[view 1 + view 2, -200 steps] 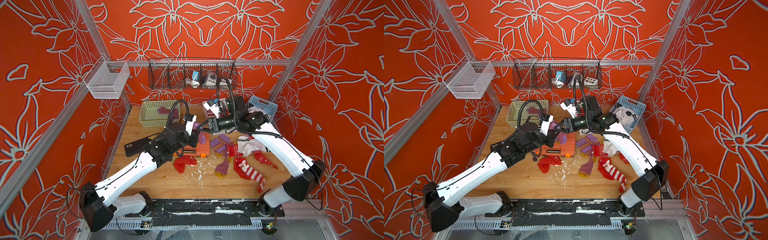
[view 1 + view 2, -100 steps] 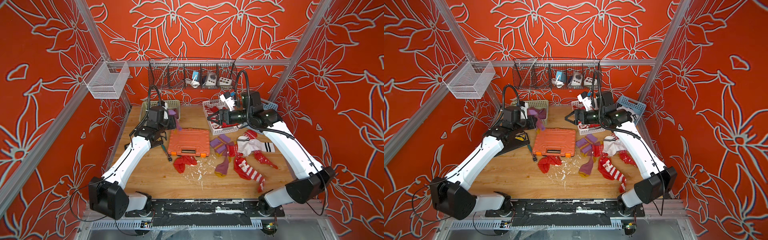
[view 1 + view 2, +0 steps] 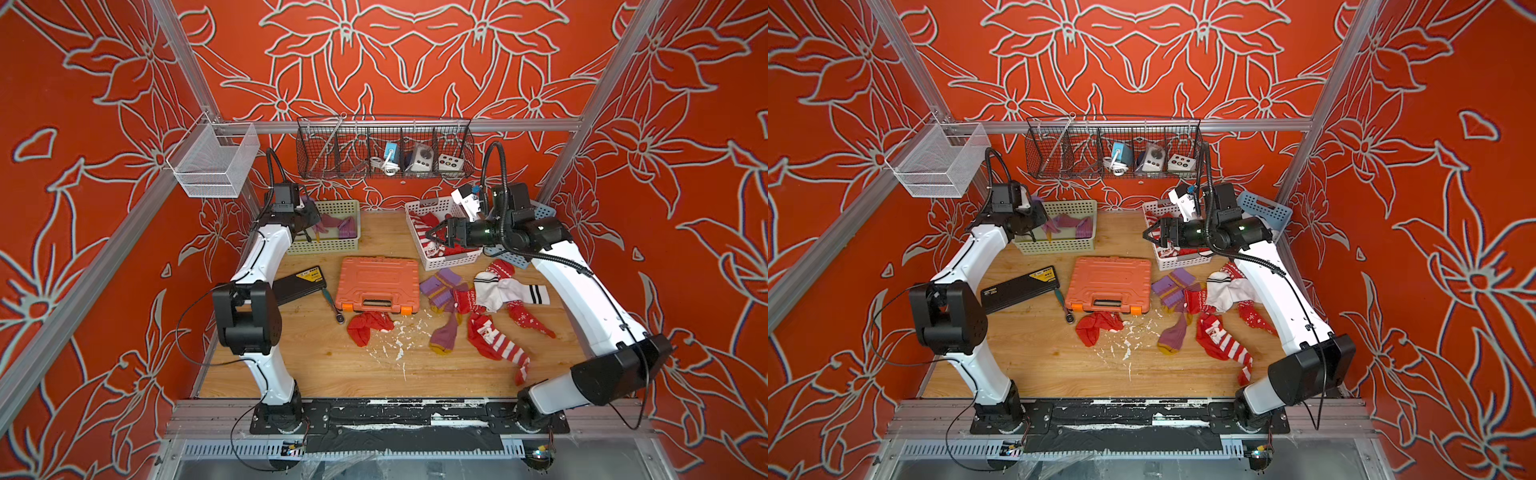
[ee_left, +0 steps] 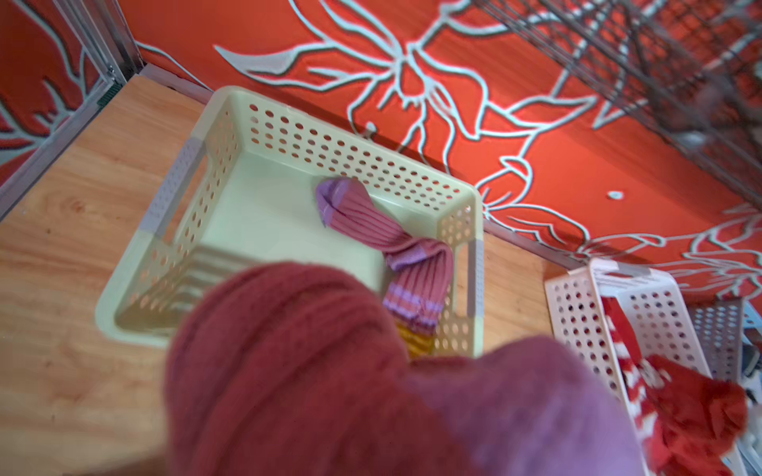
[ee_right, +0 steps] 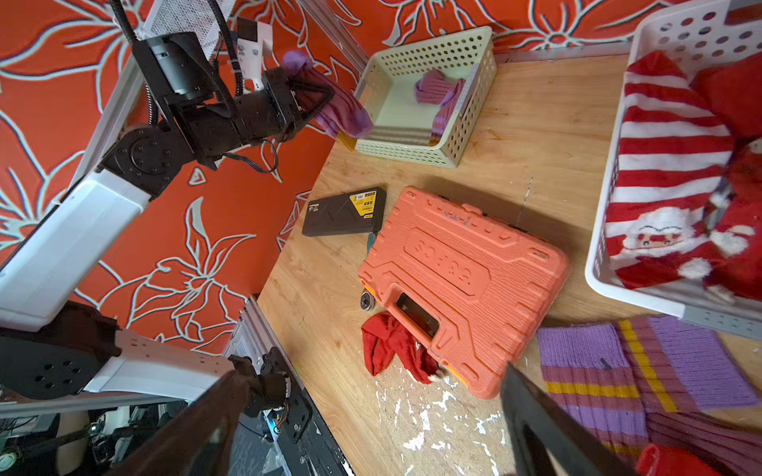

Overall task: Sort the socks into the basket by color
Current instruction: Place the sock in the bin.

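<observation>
Drop-off: left claw grasps purple sock, green basket just ahead; advance, release. Right claw spread, empty.

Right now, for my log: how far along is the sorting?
Done: purple socks in the green basket, red socks in the white basket. In hand: left end effector holds a purple sock; right end effector open. Left: red, purple and white socks on the table.

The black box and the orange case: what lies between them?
A small teal-handled ratchet lies between the black box and the orange case; both top views show it.
</observation>
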Robot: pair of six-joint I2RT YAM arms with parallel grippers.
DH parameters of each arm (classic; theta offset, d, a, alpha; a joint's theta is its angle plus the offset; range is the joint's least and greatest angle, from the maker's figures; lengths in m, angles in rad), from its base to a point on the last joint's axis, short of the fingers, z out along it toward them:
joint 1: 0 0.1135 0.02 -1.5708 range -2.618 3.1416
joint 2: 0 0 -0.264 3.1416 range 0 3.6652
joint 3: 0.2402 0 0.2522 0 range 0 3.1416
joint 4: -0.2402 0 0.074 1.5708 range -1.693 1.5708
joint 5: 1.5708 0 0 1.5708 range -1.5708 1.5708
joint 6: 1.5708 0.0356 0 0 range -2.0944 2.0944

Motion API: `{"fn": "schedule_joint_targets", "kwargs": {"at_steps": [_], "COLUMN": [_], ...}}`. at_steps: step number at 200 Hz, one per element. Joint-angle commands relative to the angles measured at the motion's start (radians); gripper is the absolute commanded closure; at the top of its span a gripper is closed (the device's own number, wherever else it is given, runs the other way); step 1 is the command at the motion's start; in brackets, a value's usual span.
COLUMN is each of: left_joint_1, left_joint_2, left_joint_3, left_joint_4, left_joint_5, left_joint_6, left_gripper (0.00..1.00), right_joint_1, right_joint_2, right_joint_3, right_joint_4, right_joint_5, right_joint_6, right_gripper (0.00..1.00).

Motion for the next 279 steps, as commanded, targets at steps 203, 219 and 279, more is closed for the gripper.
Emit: {"fn": "schedule_joint_targets", "kwargs": {"at_steps": [203,219,279], "left_joint_1": [0.057,0.057,0.055], "left_joint_2": [0.39,0.351,0.313], "left_joint_3": [0.411,0.363,0.247], "left_joint_4": [-0.064,-0.044,0.096], "left_joint_5": [0.017,0.011,0.059], "left_joint_6": [0.026,0.023,0.002], "left_gripper": [0.47,0.47,0.47], "right_joint_1": [-0.113,-0.112,-0.11], "right_joint_2": [0.171,0.167,0.139], "right_joint_3": [0.117,0.108,0.042], "right_joint_4": [-0.06,-0.055,0.005], "right_joint_5": [-0.029,-0.031,-0.044], "right_joint_6": [-0.038,-0.035,-0.009], "right_gripper": [0.02,0.02,0.02]}}
